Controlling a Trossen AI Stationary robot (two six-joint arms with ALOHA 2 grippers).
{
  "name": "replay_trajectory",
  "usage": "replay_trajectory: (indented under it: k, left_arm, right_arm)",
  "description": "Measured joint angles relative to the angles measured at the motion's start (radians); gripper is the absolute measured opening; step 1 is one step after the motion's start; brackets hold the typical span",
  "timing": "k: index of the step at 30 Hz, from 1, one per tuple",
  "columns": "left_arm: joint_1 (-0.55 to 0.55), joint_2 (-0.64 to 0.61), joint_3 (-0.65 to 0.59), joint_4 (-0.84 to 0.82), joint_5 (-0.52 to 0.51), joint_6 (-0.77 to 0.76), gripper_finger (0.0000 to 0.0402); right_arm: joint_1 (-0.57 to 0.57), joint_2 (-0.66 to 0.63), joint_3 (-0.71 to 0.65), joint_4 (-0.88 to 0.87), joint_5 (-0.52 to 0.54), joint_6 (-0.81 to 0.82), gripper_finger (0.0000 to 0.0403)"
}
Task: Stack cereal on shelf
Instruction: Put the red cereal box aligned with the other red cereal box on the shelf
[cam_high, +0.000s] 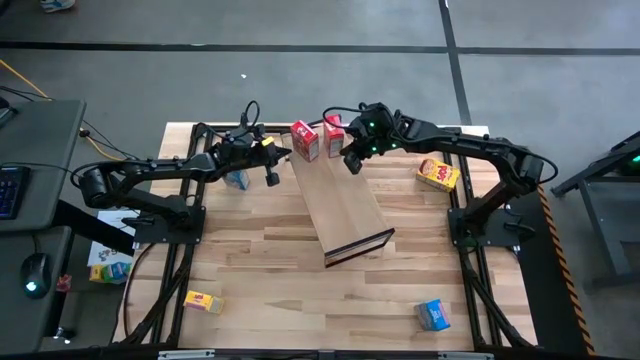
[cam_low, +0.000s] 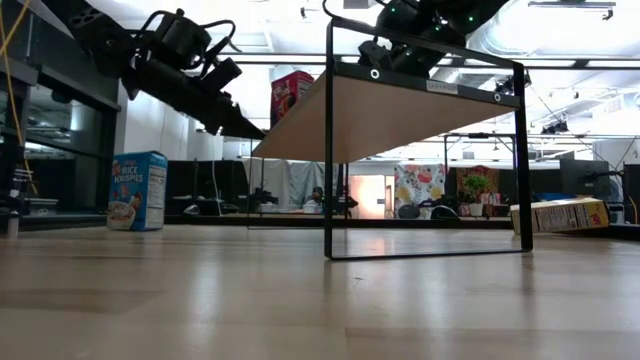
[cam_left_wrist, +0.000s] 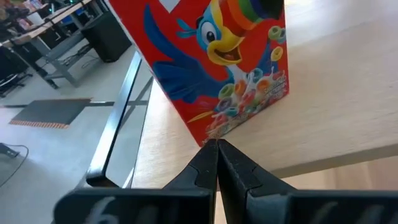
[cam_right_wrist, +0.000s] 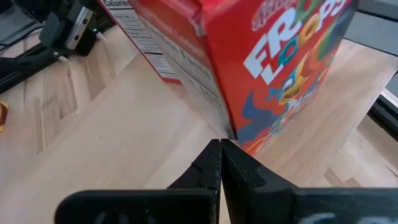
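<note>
The shelf (cam_high: 345, 205) is a light-wood panel on a dark frame, standing mid-table and raised (cam_low: 400, 115). Two red cereal boxes (cam_high: 305, 141) (cam_high: 334, 136) stand upright on its far end. My left gripper (cam_high: 287, 153), shut, points at the left red box (cam_left_wrist: 217, 62) from the table's left. My right gripper (cam_high: 347, 150), also shut, points at the right red box (cam_right_wrist: 273, 62) from the right. A blue box (cam_high: 237, 180) stands on the table under the left arm. A yellow box (cam_high: 438, 175) lies right of the shelf. Another yellow box (cam_high: 203, 300) and blue box (cam_high: 432, 315) lie near the near edge. My left gripper has its shut fingertips (cam_left_wrist: 211, 155) at the left red box's lower corner (cam_left_wrist: 208, 138), coming level from the table's left; I cannot tell whether they touch. The box stands on the shelf. My right gripper has its shut fingertips (cam_right_wrist: 214, 155) at the right red box's lower corner (cam_right_wrist: 233, 134), coming from the right; whether they touch cannot be told.
The dark frames of both arm stands (cam_high: 165, 225) (cam_high: 490, 225) flank the table. The shelf's near end carries a raised dark lip (cam_high: 360, 245). Bare tabletop (cam_high: 300, 300) lies near the front edge between the two loose boxes.
</note>
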Motion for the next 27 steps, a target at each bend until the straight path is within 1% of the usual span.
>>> replay_trajectory:
  k: [4,9,16,20,27]
  left_arm:
    - [0.000,0.000,0.000,0.000,0.000,-0.015,0.0000]
    - [0.000,0.000,0.000,0.027,-0.008,-0.033,0.0000]
    - [-0.001,0.000,0.000,0.024,0.084,-0.109,0.0000]
    - [-0.001,0.000,0.000,0.025,0.085,-0.154,0.0000]
    - [0.000,0.000,0.002,0.123,0.068,-0.165,0.0000]
  right_arm:
    - [-0.001,-0.009,0.000,-0.007,0.000,-0.004,0.0000]
    - [-0.003,-0.052,0.001,-0.055,0.017,-0.009,0.0000]
    - [-0.004,-0.154,0.001,-0.135,0.040,-0.023,0.0000]
    - [-0.004,-0.207,0.001,-0.159,0.049,-0.023,0.0000]
    - [-0.004,-0.246,0.001,-0.159,0.083,-0.023,0.0000]
